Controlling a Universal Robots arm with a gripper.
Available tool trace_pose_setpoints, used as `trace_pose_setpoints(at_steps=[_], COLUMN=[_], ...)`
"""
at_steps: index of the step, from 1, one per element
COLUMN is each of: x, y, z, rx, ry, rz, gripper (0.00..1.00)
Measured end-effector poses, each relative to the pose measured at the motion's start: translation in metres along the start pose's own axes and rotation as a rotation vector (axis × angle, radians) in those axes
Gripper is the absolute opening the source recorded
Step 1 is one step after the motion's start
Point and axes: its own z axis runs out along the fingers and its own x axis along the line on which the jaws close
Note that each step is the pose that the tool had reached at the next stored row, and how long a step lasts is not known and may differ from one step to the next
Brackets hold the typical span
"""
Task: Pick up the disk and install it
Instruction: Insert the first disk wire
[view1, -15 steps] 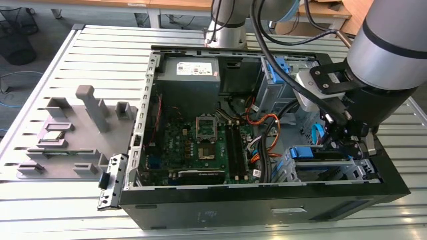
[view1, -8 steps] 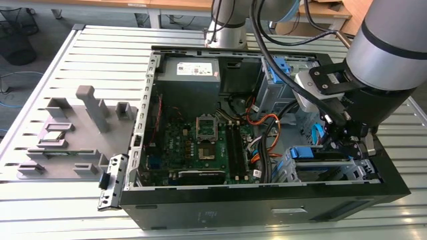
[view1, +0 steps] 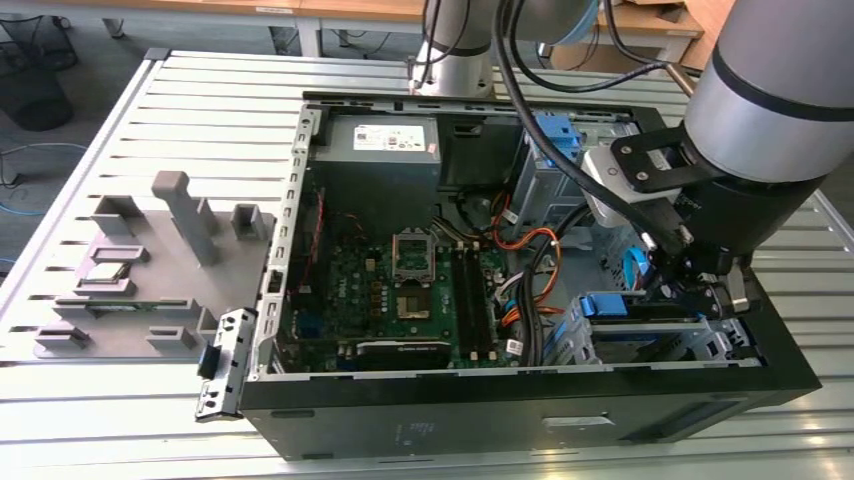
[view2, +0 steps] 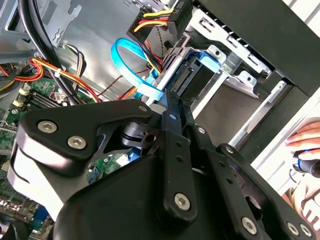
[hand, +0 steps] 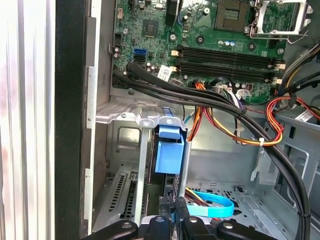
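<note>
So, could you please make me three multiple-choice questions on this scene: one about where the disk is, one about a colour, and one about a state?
1. Where is the disk?
A. between the rails of the metal drive cage inside the case
B. in a cardboard box
C. on a shelf

2. What colour is the flat cable beside the cage?
A. red
B. light blue
C. white

3. In what state is the case?
A. shut with a side panel
B. open, with the motherboard showing
C. wrapped in foil

Answers:
1 A: in the first wrist view the disk's blue frame stands between the cage's rails.
2 B: the band is light blue in both wrist views.
3 B: the exterior view looks straight onto the green board.
</note>
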Motion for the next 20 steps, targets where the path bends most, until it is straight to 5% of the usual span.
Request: trace_pose_setpoints(at_steps=[3, 20], x=[-0.0001, -0.0002], y=[0.0008, 0.0027], z=[0.0002, 0.0023], rx=[0.0104, 0.0112], ry=[0.0009, 0.002], rz=[-0.001, 0.006], gripper=[0.16, 0.16])
